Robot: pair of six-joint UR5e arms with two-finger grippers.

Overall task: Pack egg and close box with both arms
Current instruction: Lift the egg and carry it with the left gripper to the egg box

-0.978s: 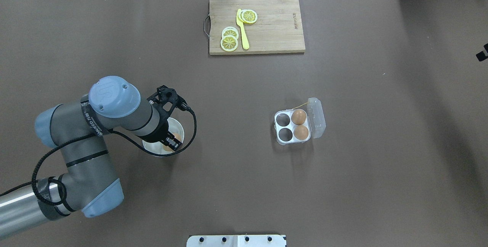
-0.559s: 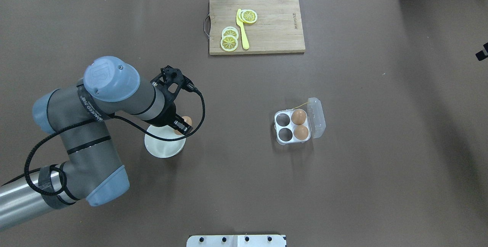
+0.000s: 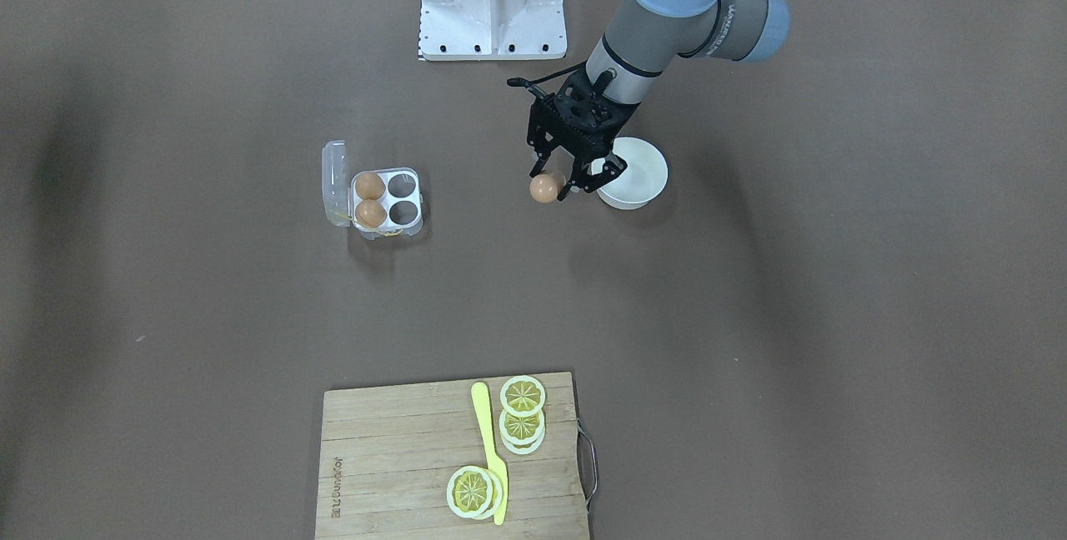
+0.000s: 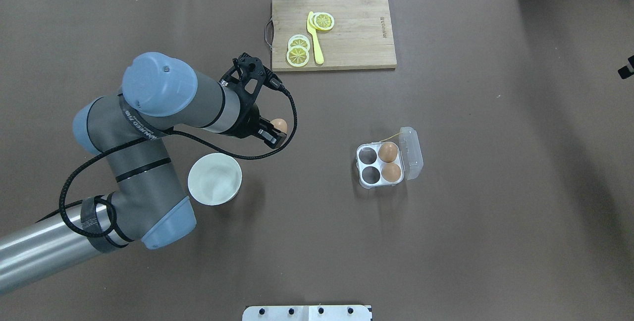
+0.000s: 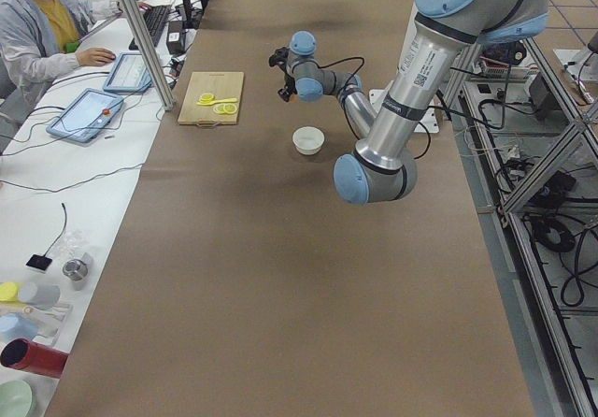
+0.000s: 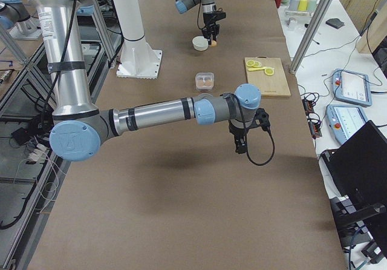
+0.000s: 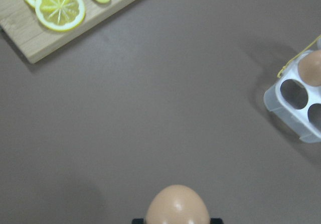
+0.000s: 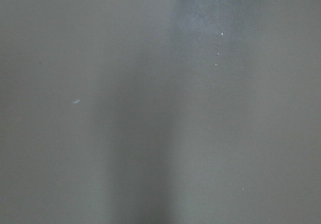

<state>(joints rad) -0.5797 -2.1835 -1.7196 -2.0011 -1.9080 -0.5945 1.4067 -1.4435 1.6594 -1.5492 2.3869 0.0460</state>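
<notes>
- Pinching the egg (image 4: 280, 124), our left gripper (image 4: 274, 133) hangs well apart from the box (image 4: 379, 163), its lid (image 4: 412, 152) open
- We cannot tell whether our right gripper (image 6: 240, 146) is spread or pressed together

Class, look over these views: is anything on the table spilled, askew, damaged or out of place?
Nothing much stands out. The egg carton sits flat with its lid open and two eggs seated; the white bowl is upright; the left gripper holds the egg cleanly. Only a thin yellow strand by the carton's hinge looks stray.
</notes>
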